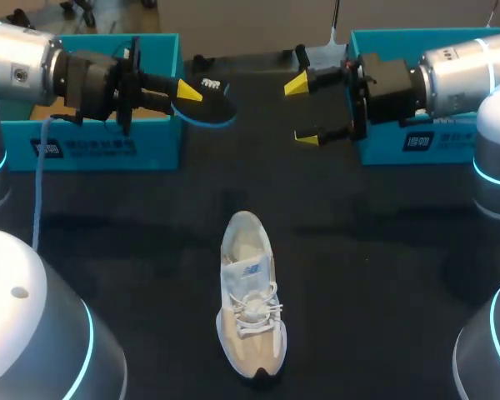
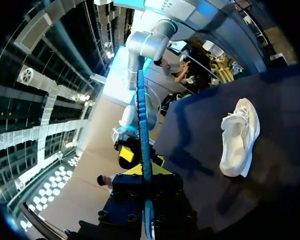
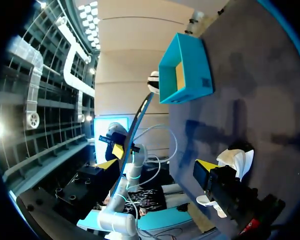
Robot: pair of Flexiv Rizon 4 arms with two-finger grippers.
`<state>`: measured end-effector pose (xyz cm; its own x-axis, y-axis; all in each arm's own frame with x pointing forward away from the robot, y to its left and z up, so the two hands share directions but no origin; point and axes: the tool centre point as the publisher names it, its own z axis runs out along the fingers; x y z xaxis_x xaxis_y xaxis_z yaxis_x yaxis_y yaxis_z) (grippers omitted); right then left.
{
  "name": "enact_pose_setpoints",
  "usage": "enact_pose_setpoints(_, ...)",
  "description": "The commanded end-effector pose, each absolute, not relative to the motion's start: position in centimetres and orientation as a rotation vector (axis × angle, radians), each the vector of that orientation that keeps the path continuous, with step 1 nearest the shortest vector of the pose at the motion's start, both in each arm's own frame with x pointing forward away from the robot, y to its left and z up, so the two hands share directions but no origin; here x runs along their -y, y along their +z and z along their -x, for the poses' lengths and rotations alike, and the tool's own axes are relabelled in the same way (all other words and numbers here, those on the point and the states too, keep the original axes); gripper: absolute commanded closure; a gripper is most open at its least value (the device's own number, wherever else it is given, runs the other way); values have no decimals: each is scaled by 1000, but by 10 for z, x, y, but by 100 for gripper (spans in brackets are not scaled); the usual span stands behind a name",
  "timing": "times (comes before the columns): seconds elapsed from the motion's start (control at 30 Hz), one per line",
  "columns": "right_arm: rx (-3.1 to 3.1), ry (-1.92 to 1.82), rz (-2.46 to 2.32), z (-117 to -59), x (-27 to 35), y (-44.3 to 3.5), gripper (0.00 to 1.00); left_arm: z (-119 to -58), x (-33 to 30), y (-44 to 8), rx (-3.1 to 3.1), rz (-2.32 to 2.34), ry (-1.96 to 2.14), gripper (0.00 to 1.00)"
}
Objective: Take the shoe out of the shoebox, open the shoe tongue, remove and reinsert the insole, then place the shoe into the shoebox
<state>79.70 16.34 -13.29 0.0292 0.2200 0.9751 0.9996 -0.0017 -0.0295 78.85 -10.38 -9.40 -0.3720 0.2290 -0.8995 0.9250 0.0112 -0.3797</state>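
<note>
While the white shoe [image 1: 250, 304] lies on the tabletop [image 1: 383, 250], the left hand [image 1: 188, 91] pinches the insole [image 1: 212, 104]; the right hand [image 1: 302, 110] gapes wide, empty.

The table [image 1: 383, 275] has a dark, nearly black top. A white shoe [image 1: 250, 300] lies on it in the near middle, upright on its sole, laces up and toe toward the near edge. The left teal box [image 1: 92, 146] stands open-topped at the far left and the right teal box [image 1: 383, 154] at the far right, both well apart from the shoe.
</note>
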Motion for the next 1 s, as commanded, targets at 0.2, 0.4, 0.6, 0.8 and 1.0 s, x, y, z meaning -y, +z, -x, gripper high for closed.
enact_pose_setpoints(0.2,1349,-1073,1387,-796,-165,-133,0,-779,103,-93,-1633,-1204,-1315,100)
enact_pose_setpoints(0.4,1349,-1073,1387,-796,-165,-133,0,-781,104,-103,-1565,-1224,-1254,100)
enact_pose_setpoints(0.6,1349,-1073,1387,-796,-165,-133,0,-782,105,-111,-1468,-1222,-1181,100)
enact_pose_setpoints(0.8,1349,-1073,1387,-796,-165,-133,0,-777,110,-113,-1370,-1229,-1134,100)
enact_pose_setpoints(1.0,1346,-1079,1382,-791,-177,-134,0,-780,114,-118,-1337,-1222,-1110,100)
